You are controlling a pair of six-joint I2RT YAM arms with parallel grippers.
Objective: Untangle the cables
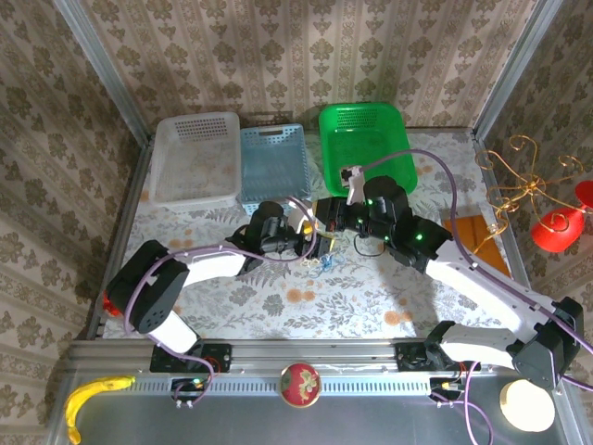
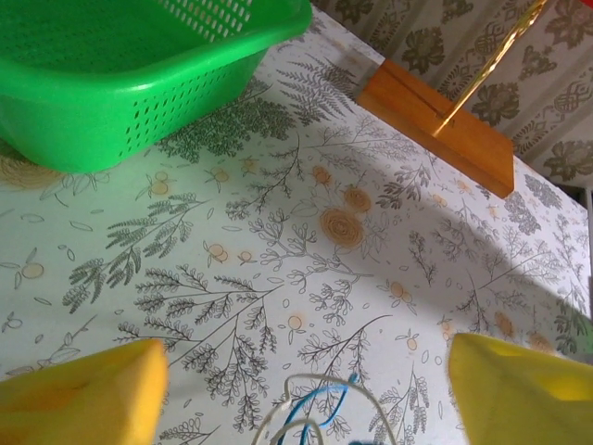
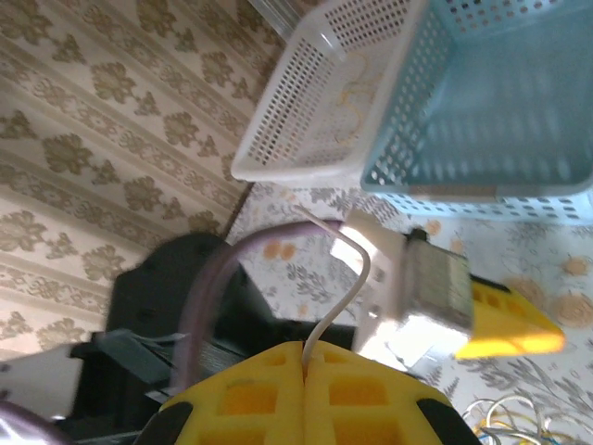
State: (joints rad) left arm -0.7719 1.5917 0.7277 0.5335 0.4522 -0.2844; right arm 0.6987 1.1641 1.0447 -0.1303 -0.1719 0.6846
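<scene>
From above, the cables [image 1: 321,263] are a tiny knot tucked against the two wrists, too small to tell strand from strand. In the left wrist view, the picture's lower edge cuts off the cables [image 2: 310,408] and both yellow fingers [image 2: 83,394] of the left pincer [image 2: 301,371], and the green basket [image 2: 139,74] runs off at the far left. The right wrist view is blurred: a pale cable [image 3: 347,269] vanishes into the seam between the pressed-together fingers of the right pincer [image 3: 304,352], which is itself cut off below.

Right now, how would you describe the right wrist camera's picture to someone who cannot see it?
The yellow right gripper is shut on a pale cable that arcs upward. Beyond it stand a white basket and a blue basket, side by side.
</scene>
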